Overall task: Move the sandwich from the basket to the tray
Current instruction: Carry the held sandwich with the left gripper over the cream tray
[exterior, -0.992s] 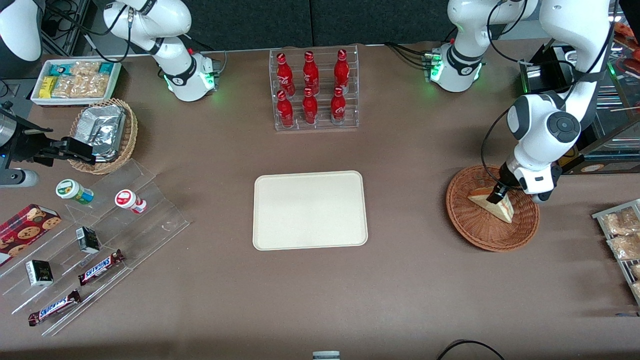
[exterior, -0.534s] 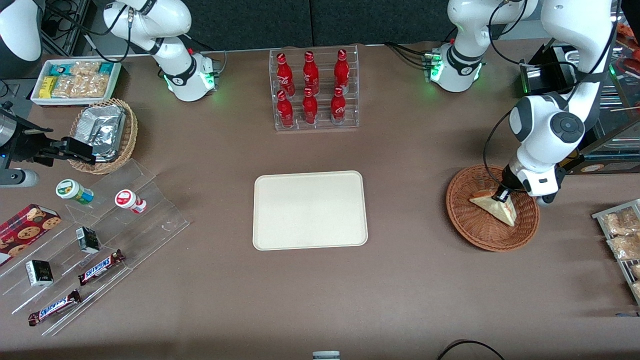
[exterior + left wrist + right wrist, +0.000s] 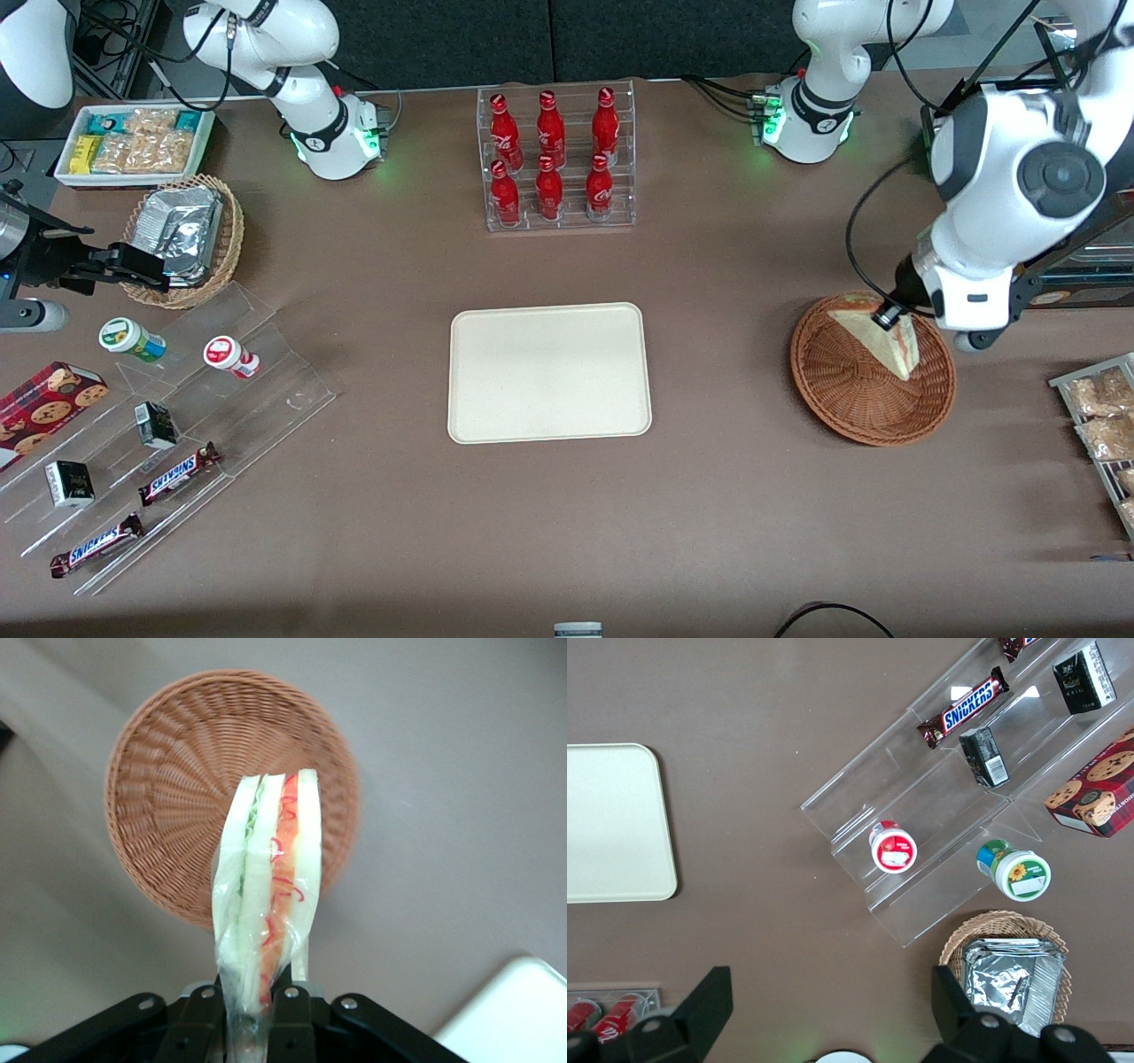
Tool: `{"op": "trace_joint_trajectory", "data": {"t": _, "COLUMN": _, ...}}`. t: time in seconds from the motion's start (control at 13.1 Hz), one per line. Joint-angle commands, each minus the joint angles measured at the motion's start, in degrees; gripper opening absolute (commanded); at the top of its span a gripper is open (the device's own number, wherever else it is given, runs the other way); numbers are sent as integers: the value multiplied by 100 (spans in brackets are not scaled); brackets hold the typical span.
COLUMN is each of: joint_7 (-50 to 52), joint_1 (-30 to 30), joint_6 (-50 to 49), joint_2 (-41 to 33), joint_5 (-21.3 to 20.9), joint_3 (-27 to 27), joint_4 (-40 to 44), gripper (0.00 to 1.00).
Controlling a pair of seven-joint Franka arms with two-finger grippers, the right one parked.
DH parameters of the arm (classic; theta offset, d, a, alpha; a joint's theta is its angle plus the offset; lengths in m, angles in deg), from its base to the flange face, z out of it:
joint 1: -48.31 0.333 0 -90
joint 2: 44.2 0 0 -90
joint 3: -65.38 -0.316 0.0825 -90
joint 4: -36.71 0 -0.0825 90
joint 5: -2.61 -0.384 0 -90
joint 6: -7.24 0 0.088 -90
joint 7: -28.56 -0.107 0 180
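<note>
Left arm's gripper (image 3: pixel 886 316) is hanging above the wicker basket (image 3: pixel 850 399), w/ its fingers (image 3: pixel 288 1014) clamped on one corner of the sandwich (image 3: pixel 877 341). Sandwich is hanging clear of the basket, not touching the weave; in the wrist view it's dangling edge-on w/ the basket (image 3: pixel 177 815) well below it. The wedge is wrapped in clear film, showing white bread layers w/ a red-orange stripe and a thin green one along the cut edge (image 3: pixel 270 895). Basket itself is sitting on the brown table w/ nothing else in it, at the working arm's end.

Cream tray (image 3: pixel 549 372) is lying flat near table centre, well apart from the basket, toward the parked arm; one corner of it (image 3: pixel 518 1014) is showing in the wrist view too. Nothing is resting on the tray.

Clear rack of red soda bottles (image 3: pixel 554 159) is standing farther from the front camera than the tray. Toward the parked arm's end from the tray: clear stepped display (image 3: pixel 177 425) w/ Snickers bars (image 3: pixel 177 474) and small cups, a tan basket of foil packets (image 3: pixel 182 235), and a white bin of snack packets (image 3: pixel 133 142).
</note>
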Motion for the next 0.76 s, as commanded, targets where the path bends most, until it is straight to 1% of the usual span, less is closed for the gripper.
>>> {"op": "trace_joint_trajectory", "data": {"t": 0.0, "joint_7": 21, "joint_1": -46, "joint_6": -481, "joint_2": 316, "joint_5": -35, "joint_3": 684, "joint_4": 752, "gripper": 2}}
{"op": "trace_joint_trajectory", "data": {"t": 0.08, "joint_7": 38, "joint_1": -64, "joint_6": -481, "joint_2": 386, "joint_5": -26, "joint_3": 913, "joint_4": 875, "gripper": 2}}
{"op": "trace_joint_trajectory", "data": {"t": 0.23, "joint_7": -302, "joint_1": -186, "joint_6": -464, "joint_2": 622, "joint_5": -17, "joint_3": 1326, "joint_4": 1034, "gripper": 1}}
{"op": "trace_joint_trajectory", "data": {"t": 0.31, "joint_7": -357, "joint_1": -370, "joint_6": -481, "joint_2": 894, "joint_5": -43, "joint_3": 1433, "joint_4": 1252, "gripper": 1}}
{"op": "trace_joint_trajectory", "data": {"t": 0.38, "joint_7": -340, "joint_1": -676, "joint_6": -464, "joint_2": 1114, "joint_5": -61, "joint_3": 1434, "joint_4": 1350, "gripper": 1}}
{"op": "trace_joint_trajectory", "data": {"t": 0.53, "joint_7": -366, "joint_1": -1073, "joint_6": -271, "joint_2": 1457, "joint_5": -113, "joint_3": 1443, "joint_4": 1421, "gripper": 2}}
{"op": "trace_joint_trajectory", "data": {"t": 0.69, "joint_7": -244, "joint_1": -1625, "joint_6": -86, "joint_2": 2097, "joint_5": -639, "joint_3": 1443, "joint_4": 1815, "gripper": 2}}
